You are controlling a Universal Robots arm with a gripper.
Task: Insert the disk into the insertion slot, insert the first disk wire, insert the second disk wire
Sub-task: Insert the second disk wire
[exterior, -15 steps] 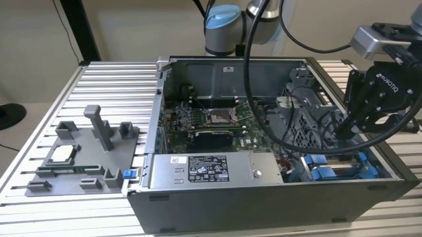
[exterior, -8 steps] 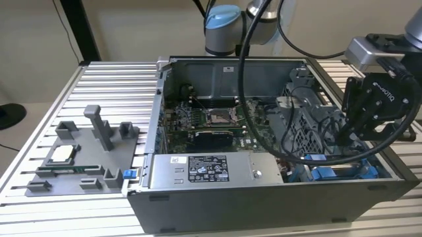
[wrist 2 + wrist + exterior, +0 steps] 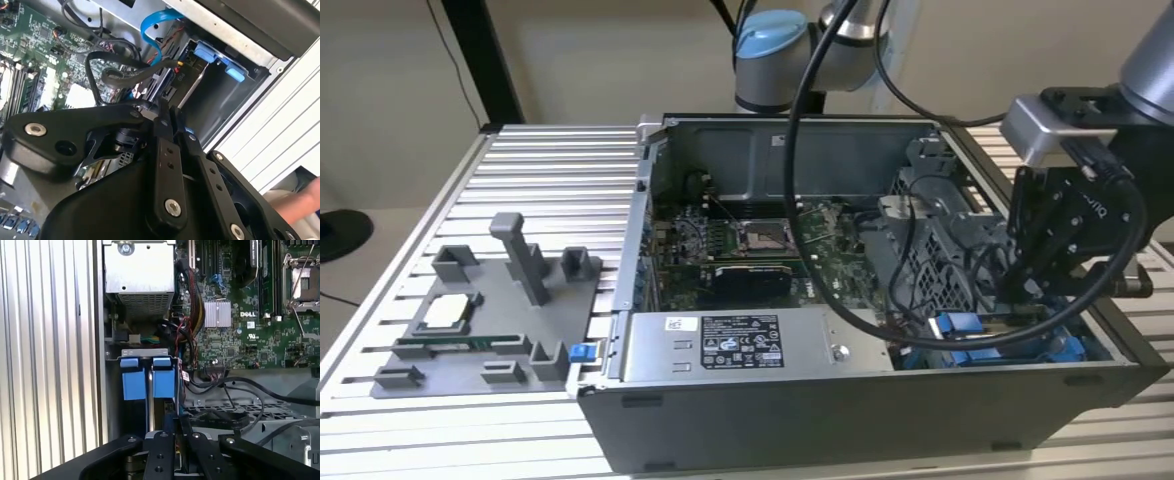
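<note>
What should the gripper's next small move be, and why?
Probably a slow nudge of the gripper closer to the disk. The disk's blue tabs already sit inside the slot, the gripper tip hangs right beside them, and a loose black wire lies close by, so any approach should be gentle.

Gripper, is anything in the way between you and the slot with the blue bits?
Nothing solid that I can see. In the first wrist view the gripper sits right in front of the insertion slot, with its blue tabs facing it. Loose black cables run close beside that gap, not clearly across it.
</note>
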